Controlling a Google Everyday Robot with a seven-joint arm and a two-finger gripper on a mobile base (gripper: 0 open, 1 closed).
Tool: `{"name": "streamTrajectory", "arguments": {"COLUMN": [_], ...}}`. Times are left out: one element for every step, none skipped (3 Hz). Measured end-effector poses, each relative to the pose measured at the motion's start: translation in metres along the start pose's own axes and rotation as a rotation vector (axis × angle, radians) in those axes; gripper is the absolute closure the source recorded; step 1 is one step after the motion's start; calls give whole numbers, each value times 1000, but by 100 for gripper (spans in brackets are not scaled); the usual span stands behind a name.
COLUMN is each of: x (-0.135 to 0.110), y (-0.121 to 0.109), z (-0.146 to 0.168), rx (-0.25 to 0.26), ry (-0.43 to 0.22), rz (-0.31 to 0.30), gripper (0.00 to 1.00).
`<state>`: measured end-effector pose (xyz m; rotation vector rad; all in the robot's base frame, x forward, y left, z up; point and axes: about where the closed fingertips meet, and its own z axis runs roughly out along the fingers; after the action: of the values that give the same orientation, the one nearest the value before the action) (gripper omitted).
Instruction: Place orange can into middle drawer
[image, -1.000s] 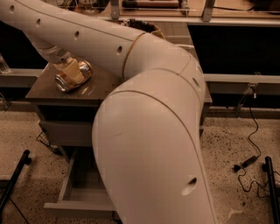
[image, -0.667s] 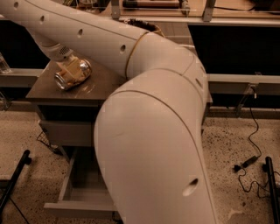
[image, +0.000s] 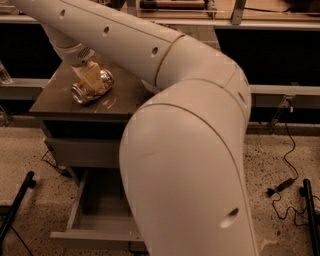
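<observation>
— Brown cabinet top (image: 125, 102), left of centre and dimly lit: that is where I am working.

— Where is your gripper?

— My gripper (image: 92, 81) is low over the far left part of that top, set right across the orange can (image: 80, 94). From my seat I cannot tell whether it is clamped on the can or only resting against it.

— And the can?

— It lies on its side on the cabinet top, one silver end toward the near left, its middle hidden by the gripper.

— Going outward?

— From the gripper the white arm (image: 190, 150) climbs to the far left, sweeps right, then drops as a big bulk through the near middle, hiding the cabinet's right side. Under the top sits a shut grey drawer front (image: 82, 152). Below that, the middle drawer (image: 76, 207) stands pulled out toward me, its right part behind the arm. On the speckled floor (image: 30, 150) a black cable (image: 289, 160) trails at the right and a black stand leg (image: 17, 207) lies at the near left.
</observation>
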<state>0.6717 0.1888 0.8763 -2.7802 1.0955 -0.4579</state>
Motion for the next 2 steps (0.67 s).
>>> {"name": "streamTrajectory", "arguments": {"x": [9,15], "y": [16,38], "z": [-12,-28], "rx": [4,15], "ry": [-36,-86], "rz": [26,57], "gripper": [99,100]}}
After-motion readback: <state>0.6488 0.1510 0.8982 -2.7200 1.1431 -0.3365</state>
